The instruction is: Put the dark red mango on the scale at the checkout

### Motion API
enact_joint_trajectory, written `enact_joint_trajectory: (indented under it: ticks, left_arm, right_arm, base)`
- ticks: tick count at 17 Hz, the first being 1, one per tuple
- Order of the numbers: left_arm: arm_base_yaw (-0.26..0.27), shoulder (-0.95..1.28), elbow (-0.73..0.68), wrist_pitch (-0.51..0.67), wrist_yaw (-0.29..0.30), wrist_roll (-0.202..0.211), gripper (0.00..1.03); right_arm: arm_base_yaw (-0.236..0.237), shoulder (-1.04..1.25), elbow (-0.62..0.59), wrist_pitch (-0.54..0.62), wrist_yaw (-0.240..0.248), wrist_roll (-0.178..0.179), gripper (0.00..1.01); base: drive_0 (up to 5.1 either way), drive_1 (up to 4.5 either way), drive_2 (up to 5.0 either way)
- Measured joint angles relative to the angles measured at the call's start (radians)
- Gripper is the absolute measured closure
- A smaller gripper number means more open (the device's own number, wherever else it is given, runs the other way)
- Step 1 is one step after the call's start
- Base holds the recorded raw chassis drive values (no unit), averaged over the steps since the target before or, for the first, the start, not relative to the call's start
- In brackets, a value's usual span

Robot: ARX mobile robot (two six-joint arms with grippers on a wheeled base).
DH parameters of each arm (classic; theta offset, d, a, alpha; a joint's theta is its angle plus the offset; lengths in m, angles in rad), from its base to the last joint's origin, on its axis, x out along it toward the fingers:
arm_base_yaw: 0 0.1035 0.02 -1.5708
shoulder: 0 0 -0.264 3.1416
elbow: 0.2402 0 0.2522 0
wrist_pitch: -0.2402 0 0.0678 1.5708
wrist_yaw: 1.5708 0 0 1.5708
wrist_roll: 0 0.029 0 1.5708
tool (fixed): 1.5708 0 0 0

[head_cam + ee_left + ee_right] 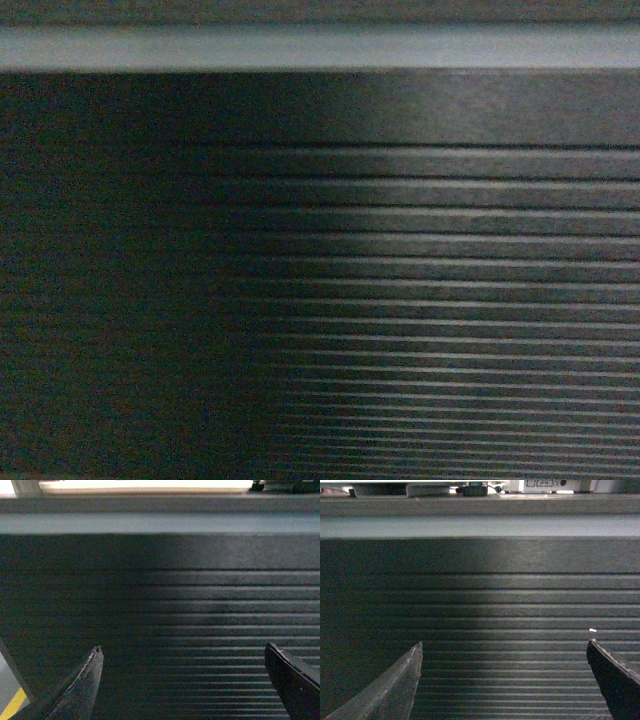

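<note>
the mango is not showing in any view, so its place cannot be told. the checkout (400,300) is filling the head view, its dark ribbed front panel standing close before the camera, with a pale band of the counter edge running along the top. in the right wrist view a strip of the counter top is peeking above that edge, and a white device with a dark panel (545,484), possibly the scale, is sitting at the far right, too cropped to name surely; dark items are lying left of it. the left gripper (185,655) is facing the ribbed panel with its fingers (82,690) spread wide, gripping nothing. the right gripper (505,655) is doing likewise, fingers (395,690) wide apart. a yellow floor line (12,705) is showing at the lower left.
</note>
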Motion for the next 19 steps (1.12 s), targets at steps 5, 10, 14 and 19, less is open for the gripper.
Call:
enact_joint_trajectory:
  ticks: [5, 10, 14, 19]
  left_arm:
    - [0.000, 0.000, 0.000, 0.000, 0.000, 0.000, 0.05]
    - [0.000, 0.000, 0.000, 0.000, 0.000, 0.000, 0.05]
    - [0.000, 0.000, 0.000, -0.003, 0.000, 0.000, 0.05]
    - [0.000, 0.000, 0.000, -0.002, 0.000, 0.000, 0.05]
  right_arm:
    - [0.000, 0.000, 0.000, 0.000, 0.000, 0.001, 0.03]
    - [0.000, 0.000, 0.000, -0.001, -0.001, 0.000, 0.03]
    - [0.000, 0.000, 0.000, -0.002, 0.000, 0.001, 0.03]
    - [0.000, 0.000, 0.000, -0.002, 0.000, 0.001, 0.03]
  base:
    - [0.0, 0.00, 0.0]
    - [0.0, 0.00, 0.0]
    - [0.0, 0.00, 0.0]
    - [0.0, 0.00, 0.0]
